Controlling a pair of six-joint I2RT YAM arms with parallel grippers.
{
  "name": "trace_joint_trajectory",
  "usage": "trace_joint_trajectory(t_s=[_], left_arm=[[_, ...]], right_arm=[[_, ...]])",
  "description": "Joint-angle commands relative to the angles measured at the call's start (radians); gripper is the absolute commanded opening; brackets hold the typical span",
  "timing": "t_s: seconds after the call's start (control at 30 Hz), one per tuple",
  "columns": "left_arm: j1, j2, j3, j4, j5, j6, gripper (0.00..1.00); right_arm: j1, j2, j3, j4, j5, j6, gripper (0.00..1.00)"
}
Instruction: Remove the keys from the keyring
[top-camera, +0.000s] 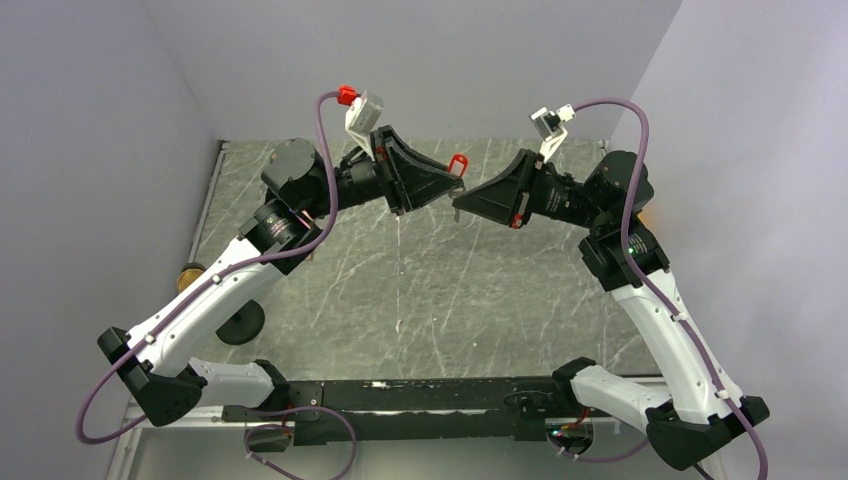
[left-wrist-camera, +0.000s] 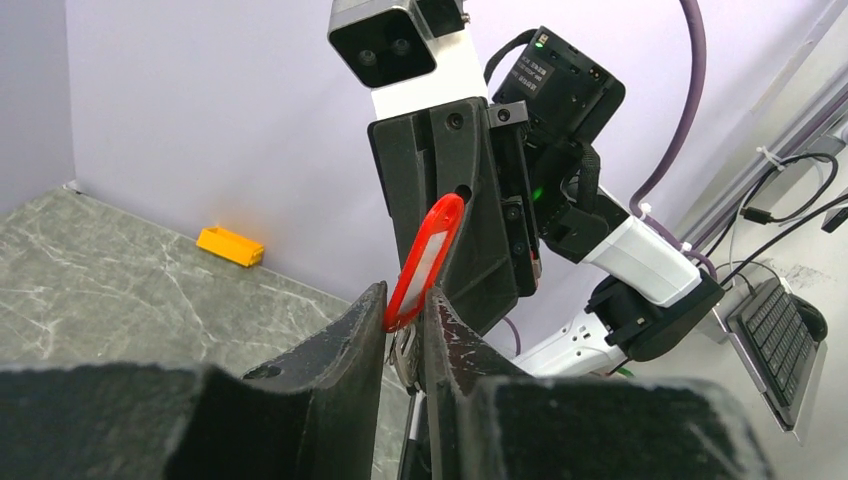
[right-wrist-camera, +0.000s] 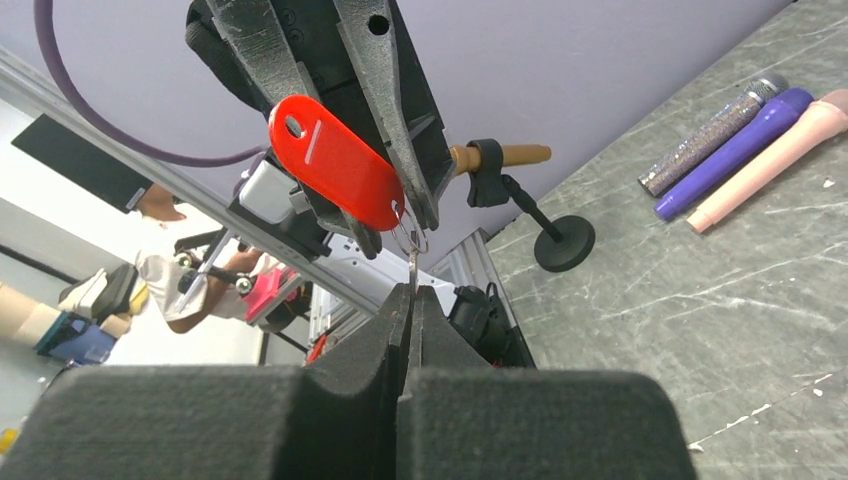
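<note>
Plain lilac walls (top-camera: 420, 60) close my grey marbled tabletop (top-camera: 450, 300) on three sides; past its edge sits a keyboard (left-wrist-camera: 772, 335), and perhaps a person (right-wrist-camera: 178, 272), blurred.

From above, the keyring (top-camera: 459, 162) was a small red tag between the two arms, with a thin grey piece of metal below it. In the left wrist view its lower end sank between the fingers of the left hand (left-wrist-camera: 405, 300), so a grip could not be judged. In the right wrist view a thin metal strip (right-wrist-camera: 412, 268) vanished into the pressed-together fingers of the right hand (right-wrist-camera: 410, 295), its lower part hidden. A background person (right-wrist-camera: 185, 280) was blurred, and a pink microphone (right-wrist-camera: 790, 150) ran off the right edge.
</note>
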Motion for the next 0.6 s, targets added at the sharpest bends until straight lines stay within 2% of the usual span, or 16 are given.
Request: trace_joint_trajectory(t_s=[0.0, 0.33, 0.43, 0.57], left_arm=[[0.007, -0.015, 0.027, 0.000, -0.019, 0.018, 0.23], [0.020, -0.022, 0.022, -0.005, -0.029, 0.002, 0.14], [0.021, -0.017, 0.029, -0.001, -0.029, -0.009, 0.01], [0.021, -0.010, 0.037, -0.005, -0.022, -0.017, 0.00]], right_arm=[[-0.001, -0.016, 0.013, 0.007, -0.003, -0.018, 0.00], [0.000, -0.019, 0.020, -0.013, -0.003, -0.032, 0.00], [-0.001, -0.018, 0.024, -0.016, -0.003, -0.034, 0.00], [-0.001, -0.017, 0.028, -0.021, -0.004, -0.037, 0.00]])
